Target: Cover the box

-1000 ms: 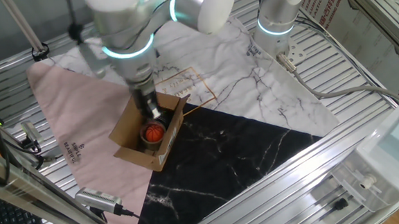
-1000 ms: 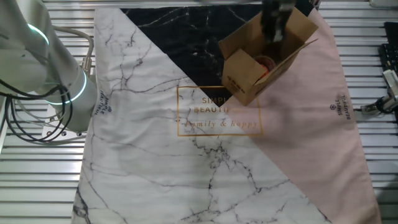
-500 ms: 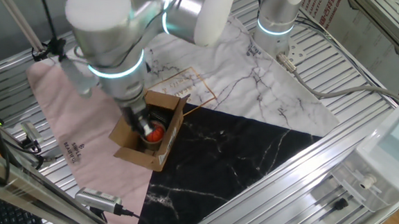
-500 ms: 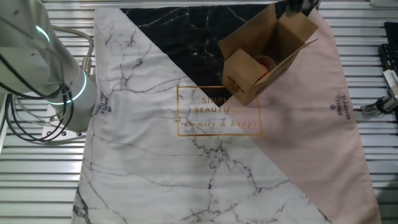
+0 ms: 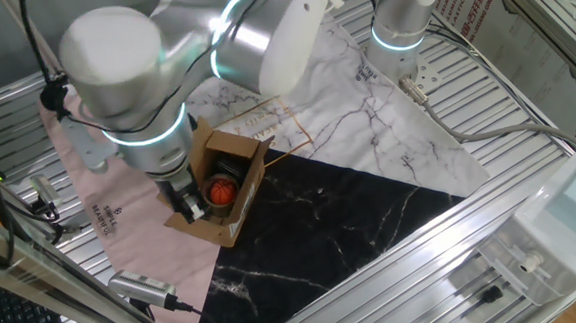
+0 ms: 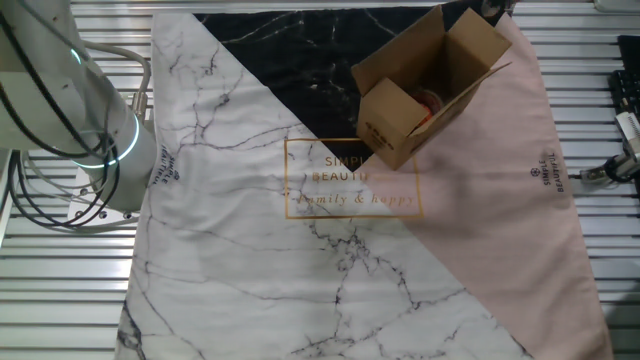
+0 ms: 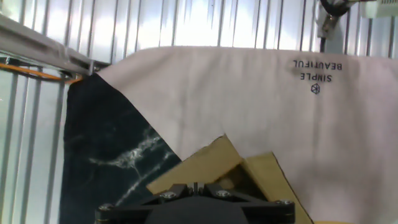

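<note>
The box point(image 5: 223, 208) is a small brown cardboard carton that stands open on the cloth with its flaps up. A round orange-red thing point(image 5: 222, 191) lies inside it. The box also shows in the other fixed view point(image 6: 400, 120), and its flaps point(image 7: 208, 165) show in the hand view. My gripper point(image 5: 186, 205) is at the box's pink-cloth side, right by the outer flap. Its fingers point(image 7: 195, 186) look pressed together, with nothing seen between them. In the other fixed view the gripper is almost wholly cut off at the top edge.
A cloth in white marble point(image 5: 365, 107), black marble point(image 5: 322, 230) and pink point(image 5: 98, 163) covers the slatted table. A second arm's base point(image 5: 400, 24) stands at the back. A mounted camera point(image 5: 140, 285) with a cable is at the front left. A clear plastic bin point(image 5: 562, 225) is at the right.
My gripper has come out from over the box's opening and moved up and across to the pink-cloth side of the box. The box has stayed in place.
</note>
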Available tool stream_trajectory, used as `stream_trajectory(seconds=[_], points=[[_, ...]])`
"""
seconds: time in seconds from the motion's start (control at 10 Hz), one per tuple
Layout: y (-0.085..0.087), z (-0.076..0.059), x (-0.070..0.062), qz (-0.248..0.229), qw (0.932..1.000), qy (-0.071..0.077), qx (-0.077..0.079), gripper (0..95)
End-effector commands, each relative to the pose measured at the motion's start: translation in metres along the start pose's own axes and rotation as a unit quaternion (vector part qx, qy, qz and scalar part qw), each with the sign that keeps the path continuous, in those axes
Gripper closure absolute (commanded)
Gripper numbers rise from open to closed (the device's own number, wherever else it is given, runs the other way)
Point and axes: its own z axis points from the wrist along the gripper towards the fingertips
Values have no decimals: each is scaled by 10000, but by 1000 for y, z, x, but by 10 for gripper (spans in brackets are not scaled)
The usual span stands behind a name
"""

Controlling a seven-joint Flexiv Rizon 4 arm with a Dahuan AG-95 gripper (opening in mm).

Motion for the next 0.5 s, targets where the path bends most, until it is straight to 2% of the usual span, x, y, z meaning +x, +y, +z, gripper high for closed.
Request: stream_trajectory(seconds=[0.1, 0.3, 0.4, 0.5], points=[[5, 2, -12, 13, 10000, -28, 2, 950], [12, 8, -31, 30, 10000, -34, -1, 950], [15, 16, -43, 37, 10000, -41, -20, 950], [14, 22, -48, 32, 10000, -47, -44, 950]])
